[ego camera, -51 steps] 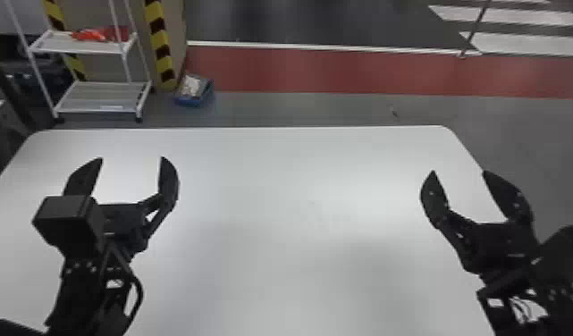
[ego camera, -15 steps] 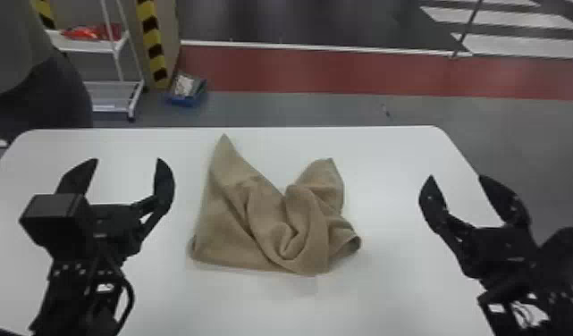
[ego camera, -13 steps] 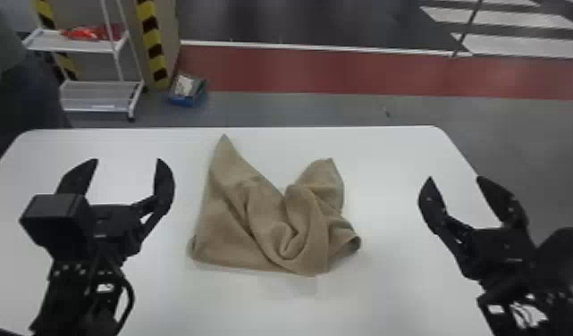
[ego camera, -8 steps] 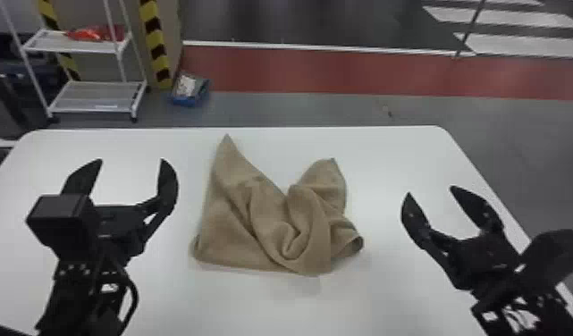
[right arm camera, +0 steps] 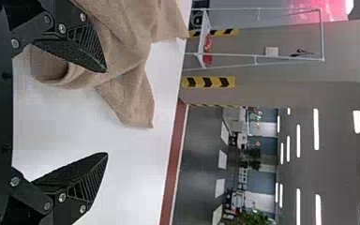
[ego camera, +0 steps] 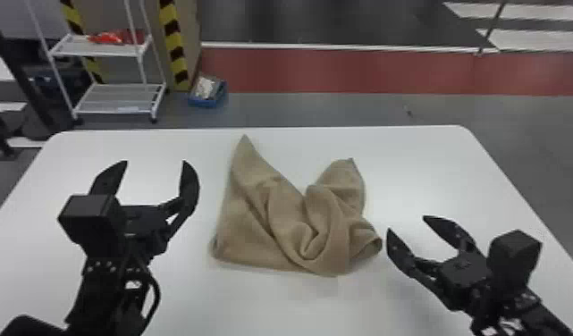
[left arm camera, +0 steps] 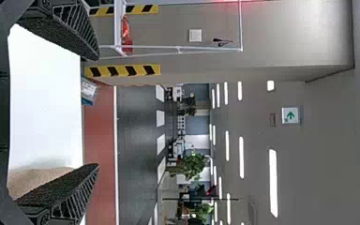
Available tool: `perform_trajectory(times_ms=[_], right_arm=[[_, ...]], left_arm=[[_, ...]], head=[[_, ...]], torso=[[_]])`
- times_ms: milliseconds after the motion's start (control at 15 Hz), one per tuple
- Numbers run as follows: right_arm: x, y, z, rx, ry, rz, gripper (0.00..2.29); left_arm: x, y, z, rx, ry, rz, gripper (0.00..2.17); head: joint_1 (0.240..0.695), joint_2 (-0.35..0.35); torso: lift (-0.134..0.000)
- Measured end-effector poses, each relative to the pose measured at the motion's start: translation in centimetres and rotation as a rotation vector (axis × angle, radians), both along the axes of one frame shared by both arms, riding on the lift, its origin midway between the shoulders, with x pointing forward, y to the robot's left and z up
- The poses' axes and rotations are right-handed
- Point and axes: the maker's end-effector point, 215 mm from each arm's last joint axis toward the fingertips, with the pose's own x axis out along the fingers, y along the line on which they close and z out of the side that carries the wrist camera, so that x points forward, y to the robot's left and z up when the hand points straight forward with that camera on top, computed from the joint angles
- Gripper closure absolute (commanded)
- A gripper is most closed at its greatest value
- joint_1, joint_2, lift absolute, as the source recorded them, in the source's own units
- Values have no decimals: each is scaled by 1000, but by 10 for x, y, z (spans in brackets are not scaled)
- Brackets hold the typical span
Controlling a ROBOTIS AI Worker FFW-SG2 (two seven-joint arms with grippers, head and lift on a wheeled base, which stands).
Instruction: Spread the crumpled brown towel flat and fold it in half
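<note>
Right gripper (ego camera: pixel 407 224): fingers spread apart, pointing toward the towel's right end, just beside it; in the right wrist view one finger overlaps the cloth in sight
Left gripper (ego camera: pixel 155 161): fingers wide apart over the table's left part, to the left of the towel
Brown towel (ego camera: pixel 294 214): crumpled and unfolded on the table between the grippers, one peaked corner pointing to the far edge, a shorter peak to its right, rumpled folds in the middle
White table (ego camera: pixel 432 170): under the towel, its far corners rounded
Blue bin (ego camera: pixel 202 102): on the floor beyond the table
White wire cart (ego camera: pixel 120 100): left of the bin, red items (ego camera: pixel 106 38) on its upper shelf
</note>
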Motion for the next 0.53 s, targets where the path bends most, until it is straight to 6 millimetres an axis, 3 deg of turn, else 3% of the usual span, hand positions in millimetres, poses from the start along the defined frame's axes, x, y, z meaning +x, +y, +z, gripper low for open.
perform_trajectory(times_ms=[200, 533], right_arm=[[2, 9, -22, -32, 34, 36, 292], [4, 16, -40, -74, 65, 62, 387]], left_arm=[[0, 0, 0, 0, 0, 0, 73], [-1, 2, 0, 1, 1, 2, 73]], head=[[695, -13], [695, -2]], torso=[[-125], [-125]])
